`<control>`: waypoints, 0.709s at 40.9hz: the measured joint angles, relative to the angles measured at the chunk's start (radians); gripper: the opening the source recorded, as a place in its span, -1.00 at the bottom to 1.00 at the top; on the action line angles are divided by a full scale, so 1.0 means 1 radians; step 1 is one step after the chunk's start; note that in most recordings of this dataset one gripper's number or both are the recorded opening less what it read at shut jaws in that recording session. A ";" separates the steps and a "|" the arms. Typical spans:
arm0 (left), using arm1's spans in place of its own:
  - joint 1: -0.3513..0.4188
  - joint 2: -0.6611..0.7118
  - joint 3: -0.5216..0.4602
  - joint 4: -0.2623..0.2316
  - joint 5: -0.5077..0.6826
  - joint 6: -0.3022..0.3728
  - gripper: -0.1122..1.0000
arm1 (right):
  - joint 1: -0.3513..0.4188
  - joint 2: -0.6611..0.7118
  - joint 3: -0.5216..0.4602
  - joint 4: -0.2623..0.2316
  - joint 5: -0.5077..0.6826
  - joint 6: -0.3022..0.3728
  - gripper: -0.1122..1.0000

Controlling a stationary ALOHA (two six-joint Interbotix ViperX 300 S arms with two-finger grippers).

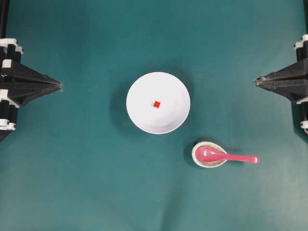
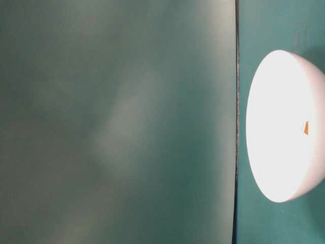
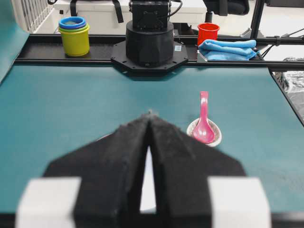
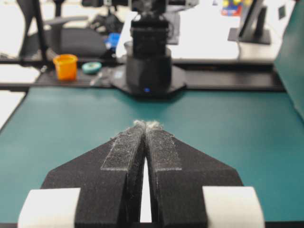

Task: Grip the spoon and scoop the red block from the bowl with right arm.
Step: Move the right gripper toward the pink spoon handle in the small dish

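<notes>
The white bowl [image 1: 158,102] sits mid-table with the tiny red block [image 1: 157,104] near its centre; the table-level view shows the bowl [image 2: 284,127] and the block [image 2: 306,127] too. The pink spoon [image 1: 226,156] rests with its head in a small speckled dish [image 1: 209,155] right of and nearer than the bowl, handle pointing right. From the left wrist the spoon [image 3: 204,121] lies ahead to the right. My right gripper [image 1: 256,81] hangs shut at the right edge, well apart from the spoon, its tips [image 4: 146,125] touching. My left gripper [image 1: 61,85] is shut at the left edge.
The teal mat [image 1: 86,183] covers the table. Beyond its far edge in the left wrist view stand stacked cups [image 3: 74,35], a red cup [image 3: 207,32] and a blue cloth [image 3: 227,49]. The right wrist view shows an orange cup [image 4: 65,66] to the left of the opposite arm base [image 4: 148,71].
</notes>
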 measured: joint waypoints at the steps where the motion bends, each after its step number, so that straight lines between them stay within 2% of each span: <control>1: 0.000 -0.002 -0.002 0.000 0.002 0.000 -0.80 | 0.002 0.000 0.000 0.000 0.000 0.002 -0.80; 12: -0.003 -0.002 -0.009 0.008 0.049 -0.018 -0.80 | 0.012 -0.002 -0.054 0.011 0.103 0.052 -0.80; 20: -0.003 -0.002 -0.009 0.008 0.051 -0.018 -0.80 | 0.012 -0.003 -0.058 0.012 0.118 0.095 -0.78; 23: -0.002 -0.002 -0.009 0.008 0.051 -0.020 -0.80 | 0.012 -0.003 -0.058 0.014 0.121 0.120 -0.63; 29: -0.003 -0.002 -0.009 0.008 0.052 -0.018 -0.80 | 0.012 0.002 -0.058 0.014 0.170 0.166 0.06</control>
